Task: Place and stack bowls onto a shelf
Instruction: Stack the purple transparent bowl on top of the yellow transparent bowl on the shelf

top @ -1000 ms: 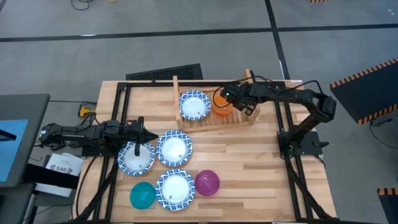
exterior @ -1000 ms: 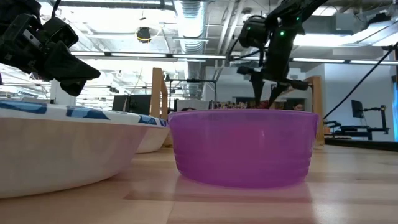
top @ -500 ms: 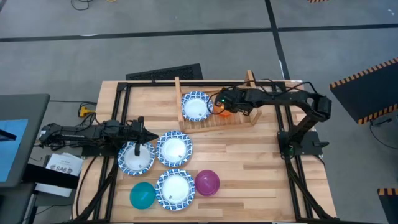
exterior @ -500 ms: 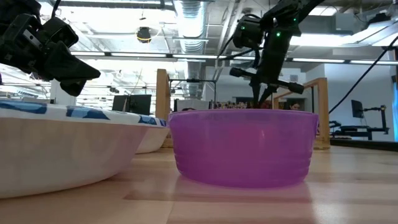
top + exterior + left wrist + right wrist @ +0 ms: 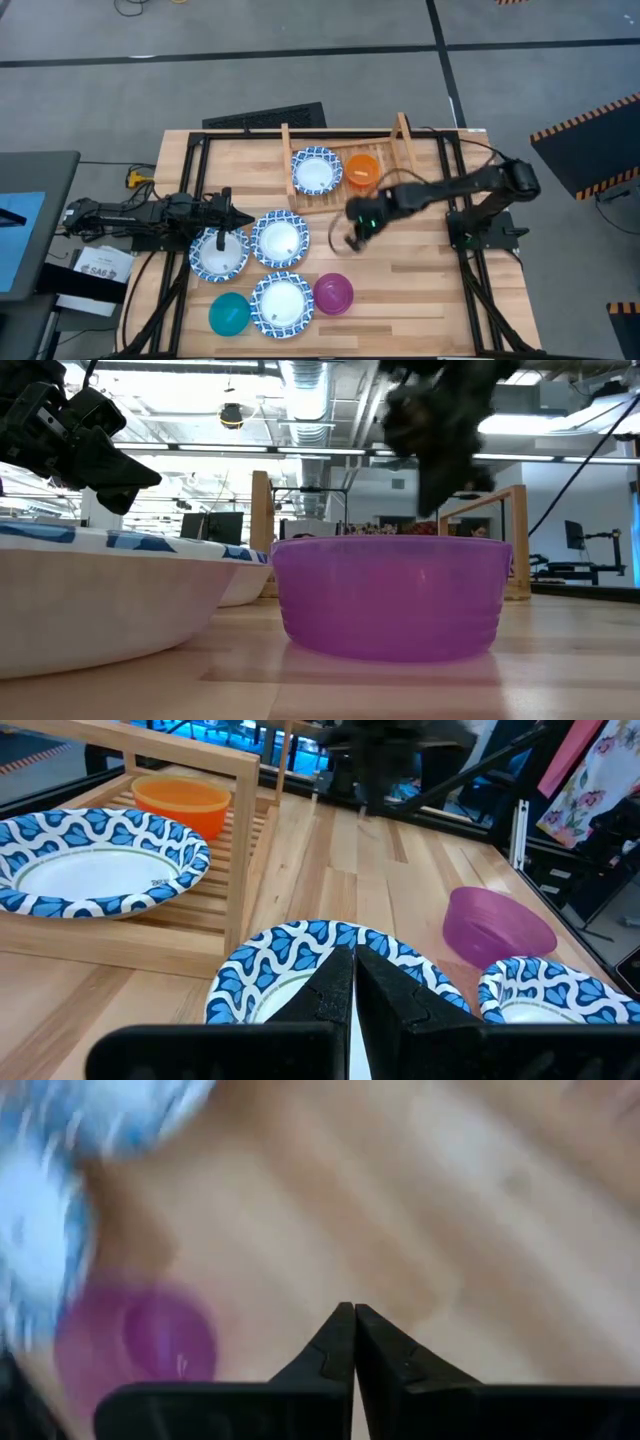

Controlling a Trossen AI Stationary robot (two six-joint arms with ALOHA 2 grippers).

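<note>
Bowls sit in 2 groups on the wooden table (image 5: 420, 290). On the shelf (image 5: 345, 195), a light wooden rack at the table's far side, 1 blue-rimmed white bowl (image 5: 316, 171) rests on the slats with the orange bowl (image 5: 362, 171) just beside it, both between the 2 short side boards. Nearer the front edge, 3 more blue-rimmed white bowls (image 5: 279, 240) cluster together, the teal bowl (image 5: 229, 313) at the left of the front one and the purple bowl (image 5: 333, 293) at its right.

The right gripper (image 5: 352, 240) hangs over bare wood between the shelf and the purple bowl, blurred in the high view; in its own wrist view the 2 dark fingers (image 5: 335, 1345) are pressed together with nothing between them. The left gripper (image 5: 222, 238) hovers over the left-hand white bowl (image 5: 219, 255) of the front cluster, its fingers (image 5: 340, 985) likewise closed tight and empty, tips beyond that bowl, by the near edge of the middle white bowl. In the low view the purple bowl fills the middle, with white bowl rims at the left and the shelf's side boards behind.
</note>
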